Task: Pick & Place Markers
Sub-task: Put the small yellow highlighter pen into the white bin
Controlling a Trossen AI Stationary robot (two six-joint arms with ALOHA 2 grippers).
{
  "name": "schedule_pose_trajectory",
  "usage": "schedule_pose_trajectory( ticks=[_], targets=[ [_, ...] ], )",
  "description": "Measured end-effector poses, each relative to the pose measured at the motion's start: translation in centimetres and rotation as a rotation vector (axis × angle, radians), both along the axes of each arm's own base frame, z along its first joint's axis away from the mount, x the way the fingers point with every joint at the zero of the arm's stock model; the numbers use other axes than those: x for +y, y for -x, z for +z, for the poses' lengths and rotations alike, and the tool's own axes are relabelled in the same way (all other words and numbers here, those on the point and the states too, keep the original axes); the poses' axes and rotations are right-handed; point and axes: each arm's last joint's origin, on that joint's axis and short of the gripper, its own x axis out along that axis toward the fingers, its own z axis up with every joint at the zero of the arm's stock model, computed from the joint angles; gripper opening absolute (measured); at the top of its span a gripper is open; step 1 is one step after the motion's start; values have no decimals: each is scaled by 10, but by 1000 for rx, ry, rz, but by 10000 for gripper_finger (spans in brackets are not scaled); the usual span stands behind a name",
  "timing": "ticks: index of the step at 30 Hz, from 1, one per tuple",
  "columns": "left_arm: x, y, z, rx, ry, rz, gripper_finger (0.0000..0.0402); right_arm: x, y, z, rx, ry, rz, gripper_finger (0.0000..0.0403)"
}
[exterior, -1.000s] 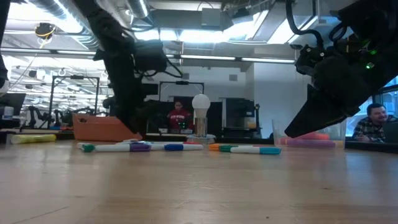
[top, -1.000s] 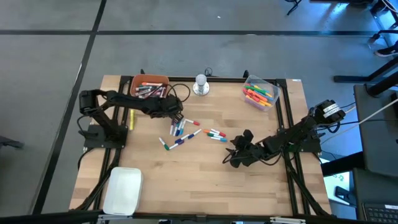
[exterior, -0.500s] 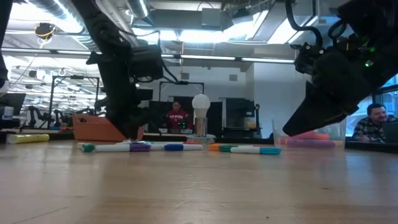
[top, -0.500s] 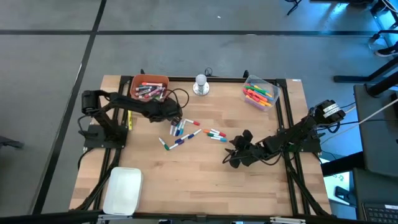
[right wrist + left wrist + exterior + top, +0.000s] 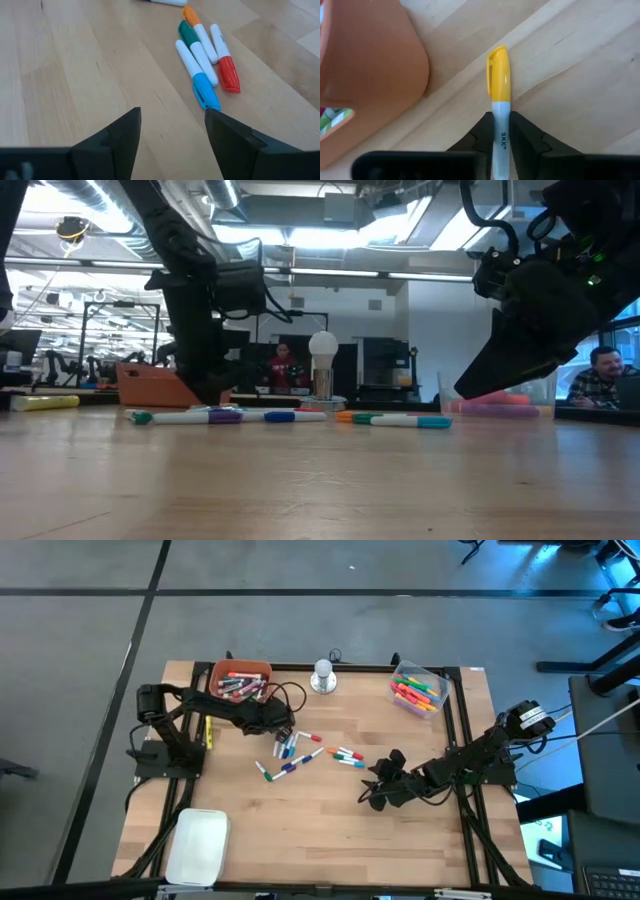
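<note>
1. A wooden table is seen filling the centre of the high view, with black rails along its left and right edges.
2. The left arm is stretched from the left edge toward the upper middle, and the left gripper is shown closed on a yellow-capped marker, whose white barrel is pinched between the two dark fingers, the cap pointing forward over bare wood.
3. The right arm is angled in from the right edge, and the right gripper is held with its fingers partly open and nothing between them, low in the right half of the high view.
4. A white rectangular tray is set in the lower left corner of the table.
5. An orange bin, loaded with markers, is placed at the upper left, just beside the left gripper.
6. A clear bin of bright markers is placed at the upper right.
7. A silver knob-like object is stood between the two bins at the top edge.
8. Loose markers are scattered in the table's middle, and a further group of four, capped orange, green, blue and red, is laid just ahead of the right gripper.
9. A single yellow marker is left by the left rail.
</note>
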Motion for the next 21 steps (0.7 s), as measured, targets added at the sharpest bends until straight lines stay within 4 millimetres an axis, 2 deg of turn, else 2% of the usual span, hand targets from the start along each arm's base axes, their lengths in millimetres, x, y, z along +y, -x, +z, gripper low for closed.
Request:
schedule_pose_trajectory(
  ticks=[2,6,8,11,15,21],
  targets=[
    [-2,-1,1,5,-9,-16,30,0,0,0,-1,0,0,220],
    [-11,0,10,2,-2,-75,28,0,0,0,-1,-6,3,220],
    [-21,5,20,18,43,-120,36,0,0,0,-3,-9,4,220],
    [-39,13,47,21,80,-164,40,0,-1,0,-6,-10,4,220],
    [-76,39,79,26,156,-192,29,0,-1,1,-11,15,-4,220],
    [-138,92,108,118,629,-284,30,0,-1,1,-6,36,10,220]
  ],
)
